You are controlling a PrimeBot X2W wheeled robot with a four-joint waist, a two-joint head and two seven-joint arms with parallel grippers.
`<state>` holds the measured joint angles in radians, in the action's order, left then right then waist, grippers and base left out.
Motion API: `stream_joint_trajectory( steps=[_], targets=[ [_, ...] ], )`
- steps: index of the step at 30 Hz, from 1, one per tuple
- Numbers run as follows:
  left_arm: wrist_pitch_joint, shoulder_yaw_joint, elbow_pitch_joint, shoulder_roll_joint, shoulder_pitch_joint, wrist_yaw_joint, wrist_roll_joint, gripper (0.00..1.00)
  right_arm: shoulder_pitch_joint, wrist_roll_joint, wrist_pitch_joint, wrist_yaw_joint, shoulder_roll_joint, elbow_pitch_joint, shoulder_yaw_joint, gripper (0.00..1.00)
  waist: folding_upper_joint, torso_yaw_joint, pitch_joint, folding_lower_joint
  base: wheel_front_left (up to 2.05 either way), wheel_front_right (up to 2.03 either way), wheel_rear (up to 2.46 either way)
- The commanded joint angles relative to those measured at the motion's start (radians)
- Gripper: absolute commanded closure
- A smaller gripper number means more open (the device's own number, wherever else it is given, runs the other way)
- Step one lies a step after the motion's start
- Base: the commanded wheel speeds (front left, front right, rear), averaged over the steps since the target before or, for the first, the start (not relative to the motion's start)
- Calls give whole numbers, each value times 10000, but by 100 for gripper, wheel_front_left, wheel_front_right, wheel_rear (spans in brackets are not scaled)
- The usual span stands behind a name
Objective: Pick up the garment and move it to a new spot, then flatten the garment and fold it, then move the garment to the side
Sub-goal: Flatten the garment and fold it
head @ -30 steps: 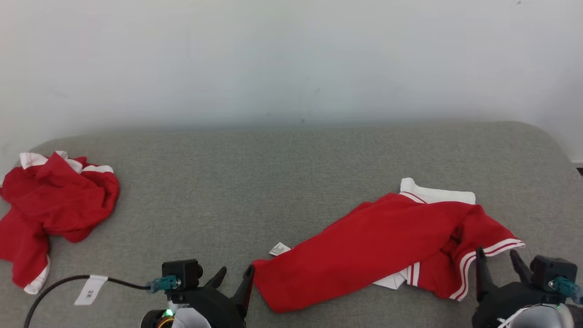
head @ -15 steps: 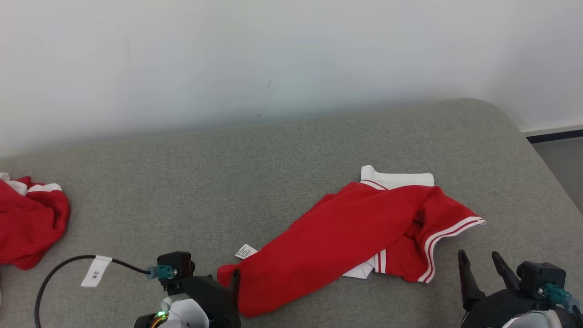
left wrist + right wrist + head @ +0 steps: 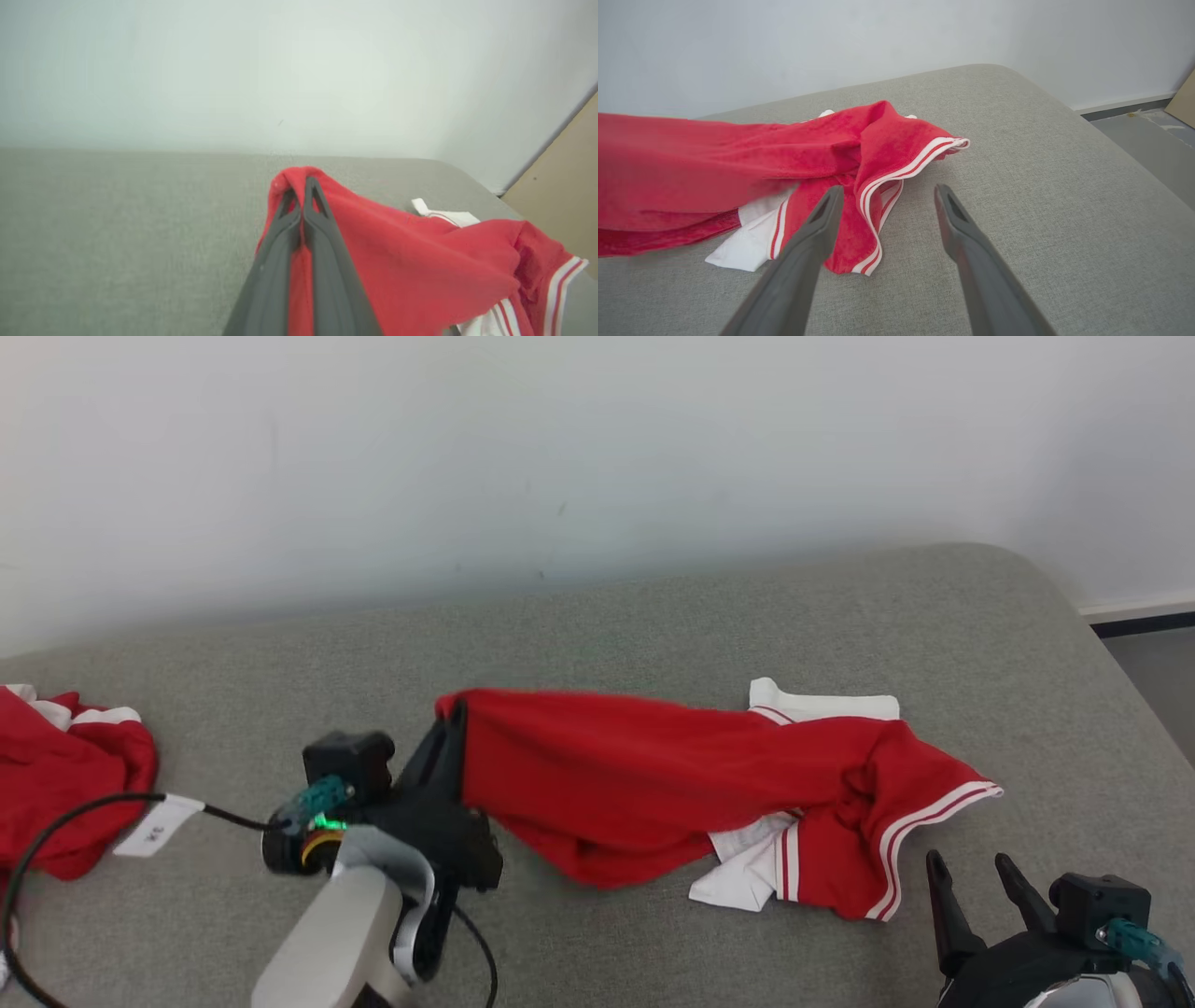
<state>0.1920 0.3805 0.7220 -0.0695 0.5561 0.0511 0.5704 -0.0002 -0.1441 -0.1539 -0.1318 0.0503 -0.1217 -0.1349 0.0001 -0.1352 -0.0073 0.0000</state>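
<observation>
Grey upholstered surface (image 3: 653,635) with rounded corners, backed by a plain pale wall (image 3: 560,448).

Item 1: garment (image 3: 672,775), red with white trim. It lies across the middle and right of the surface. Its right end rests bunched on the fabric, and its left end is held up off it.

Item 2: left gripper (image 3: 455,714), at the garment's left end. The left wrist view shows the two dark fingers pressed together with a corner of red cloth pinched between them.

Item 3: right gripper (image 3: 966,863), just beside the garment's right end and apart from it. The right wrist view shows the fingers spread wide with nothing between them. The same view gives the striped hem (image 3: 920,156) in red and white, and a strip of floor (image 3: 1148,135) well to the right of the garment.

Item 4: second red garment (image 3: 65,784), a crumpled heap well to the left of the garment, seen in the head view.

Item 5: cable (image 3: 56,826) with a white tag (image 3: 154,826), between the heap and the garment's left end.

Item 6: tan board (image 3: 560,186), beyond the garment's right end in the left wrist view.

Count: garments two, grippers two, cable one, tag one, board one.
</observation>
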Motion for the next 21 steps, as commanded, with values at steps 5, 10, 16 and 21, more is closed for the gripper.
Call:
stream_joint_trajectory(
  steps=[5,10,16,21],
  targets=[
    [719,-192,-1267,-92,374,359,-644,100,25,-93,62,22,1,75,10,0,-1,241,-78,0,0,0,0],
    [631,251,-1396,-112,-1485,642,-578,100,148,-172,95,22,-2,8,28,0,-1,412,-33,0,0,0,0],
    [228,1328,-1405,-226,-3209,809,4,100,214,-192,105,22,-4,-29,-186,0,-1,731,47,0,0,0,0],
    [-322,2609,-1909,-523,-3777,792,350,100,111,-159,31,22,4,-27,-177,0,-1,971,52,0,0,0,0]
  ],
)
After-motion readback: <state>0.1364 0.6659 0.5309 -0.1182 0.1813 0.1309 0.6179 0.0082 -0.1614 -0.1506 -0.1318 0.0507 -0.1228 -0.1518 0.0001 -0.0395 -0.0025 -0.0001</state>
